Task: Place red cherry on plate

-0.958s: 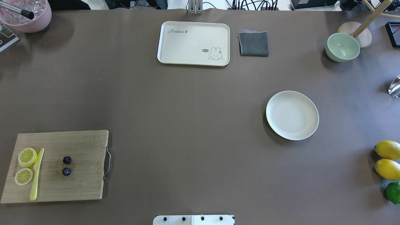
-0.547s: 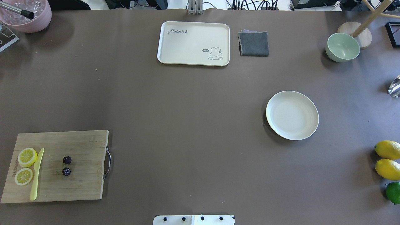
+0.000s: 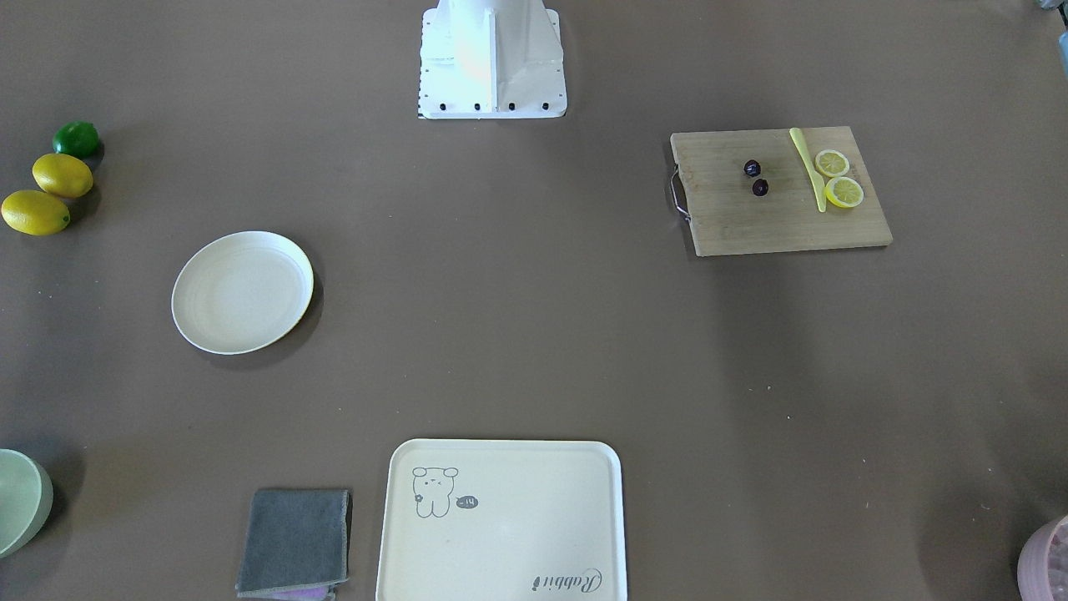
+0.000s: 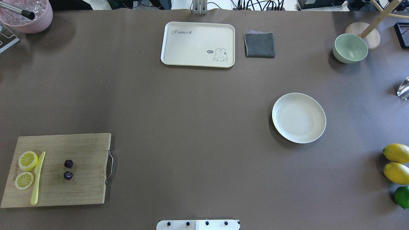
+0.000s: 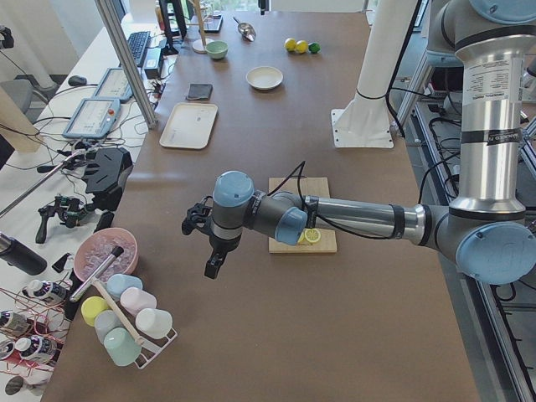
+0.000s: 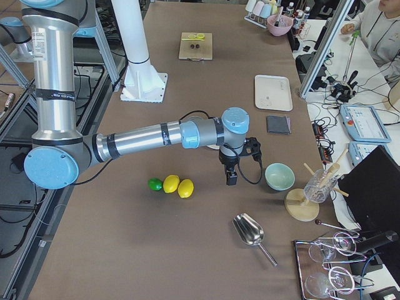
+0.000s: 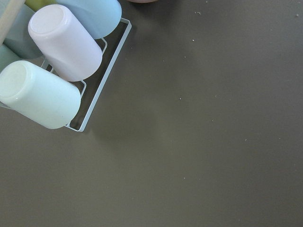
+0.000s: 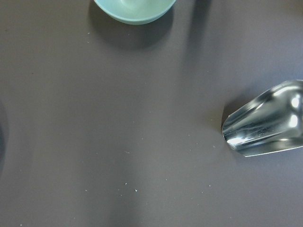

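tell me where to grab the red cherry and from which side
Probably straight down from above: the red cherry is two tiny round fruits lying low on the cutting board. Pinch across one fruit, crosswise to the line of the pair, where the board is bare on both sides. The stem is too small to see.

Matt cream plate (image 4: 298, 118), wooden cutting board (image 4: 83, 191), shiny metal scoop (image 8: 265, 123)

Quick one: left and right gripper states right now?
Left gripper: cannot tell, it shows only in a side view.
Right gripper: cannot tell, it shows only in a side view.
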